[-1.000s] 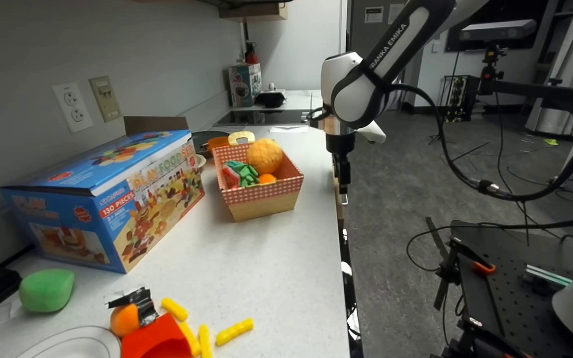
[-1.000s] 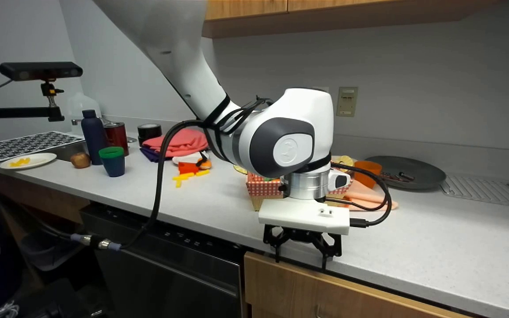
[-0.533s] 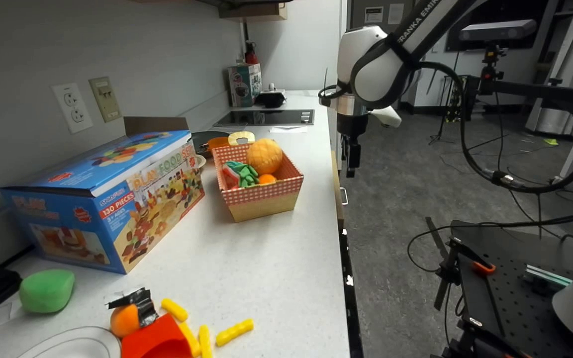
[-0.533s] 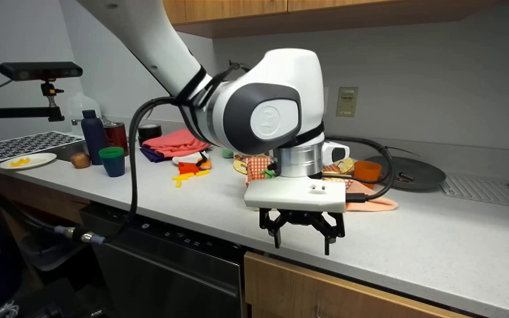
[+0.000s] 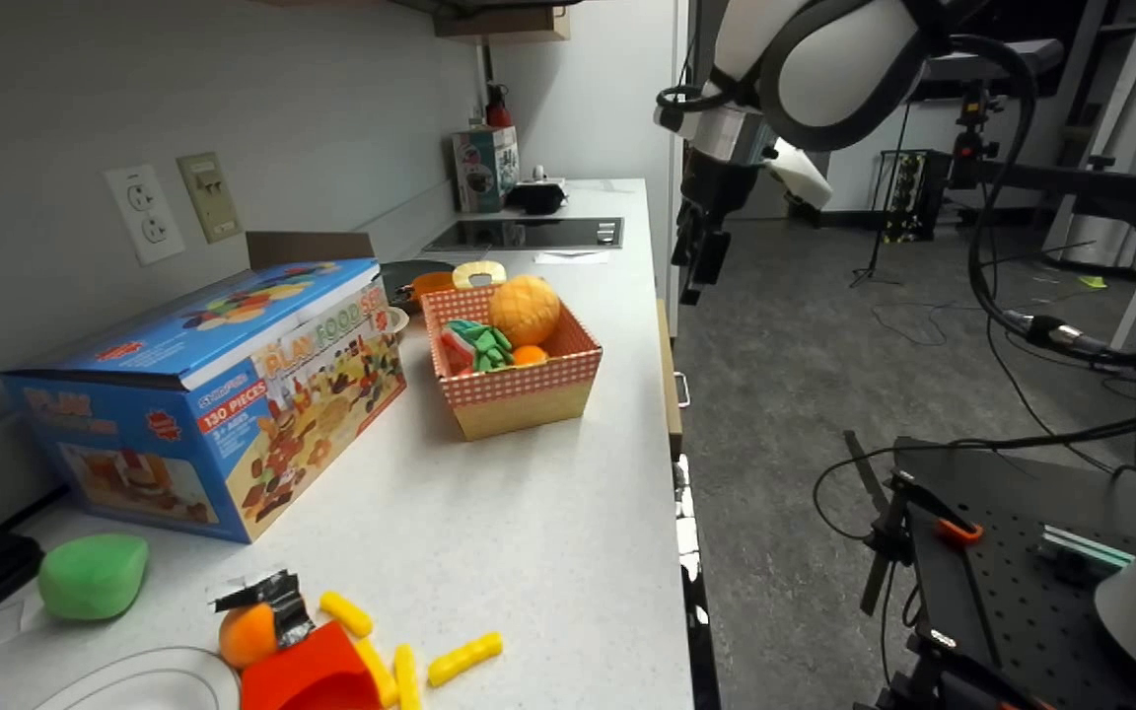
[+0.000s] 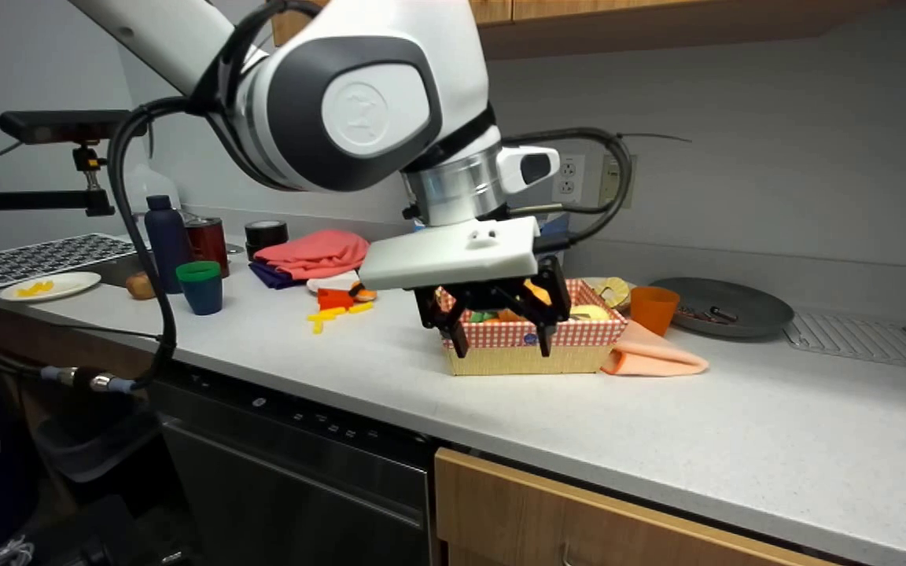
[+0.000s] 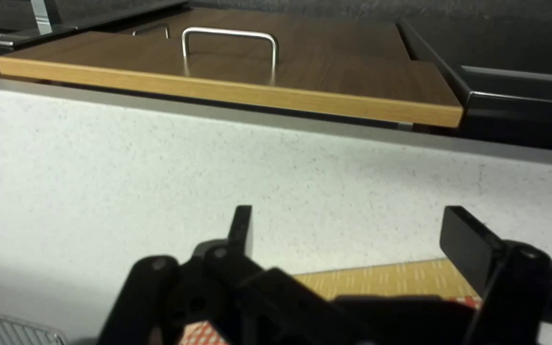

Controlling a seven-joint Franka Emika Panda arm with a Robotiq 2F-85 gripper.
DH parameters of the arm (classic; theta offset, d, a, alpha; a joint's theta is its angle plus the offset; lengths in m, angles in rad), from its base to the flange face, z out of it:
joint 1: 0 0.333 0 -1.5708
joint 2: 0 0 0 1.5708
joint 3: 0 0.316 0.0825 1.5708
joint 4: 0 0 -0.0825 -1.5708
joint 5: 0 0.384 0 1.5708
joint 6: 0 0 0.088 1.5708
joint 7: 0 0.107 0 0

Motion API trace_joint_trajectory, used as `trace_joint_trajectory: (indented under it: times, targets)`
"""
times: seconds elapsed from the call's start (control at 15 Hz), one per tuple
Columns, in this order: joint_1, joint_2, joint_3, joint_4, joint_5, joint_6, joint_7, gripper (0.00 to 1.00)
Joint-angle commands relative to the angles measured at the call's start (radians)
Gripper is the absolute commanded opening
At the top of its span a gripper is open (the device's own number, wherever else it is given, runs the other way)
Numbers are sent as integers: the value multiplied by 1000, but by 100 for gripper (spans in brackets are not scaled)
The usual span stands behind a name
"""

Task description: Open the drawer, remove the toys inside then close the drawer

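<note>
The drawer [image 6: 516,507] has a wood-coloured front and sits under the counter. Only a narrow dark gap shows behind its top edge in the wrist view [image 7: 237,96], so its inside is hidden. Its metal handle [image 7: 230,32] faces outward. A small round orange toy [image 5: 529,355] and a red piece [image 5: 457,347] against a green one lie in the checked basket [image 5: 529,390]. I cannot tell whether other toys are in the drawer. My gripper [image 6: 502,351] is open and empty, tilted, above the counter in front of the basket. Its fingers are apart in the wrist view [image 7: 348,211].
A large orange-yellow toy [image 5: 526,309] is in the basket. A blue play-food box [image 5: 203,390] stands by the wall. Yellow sticks [image 5: 464,659], a red toy [image 5: 312,675] and a green blob [image 5: 93,577] lie on the counter. An orange cup [image 6: 652,308] and dark pan [image 6: 724,306] stand beside the basket.
My gripper has risen from low at the drawer's top edge and tilted, staying open. The arm has swung up and away, uncovering the basket. The drawer and toys have not moved.
</note>
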Motion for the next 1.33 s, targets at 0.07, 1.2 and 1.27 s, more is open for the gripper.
trace_joint_trajectory:
  times: [0.07,1.2,1.27]
  targets:
    - [65,-180,-14,-126,-40,62,78,100]
    - [78,-339,-17,-284,-112,160,200,100]
    - [78,-339,-17,-284,-112,160,200,100]
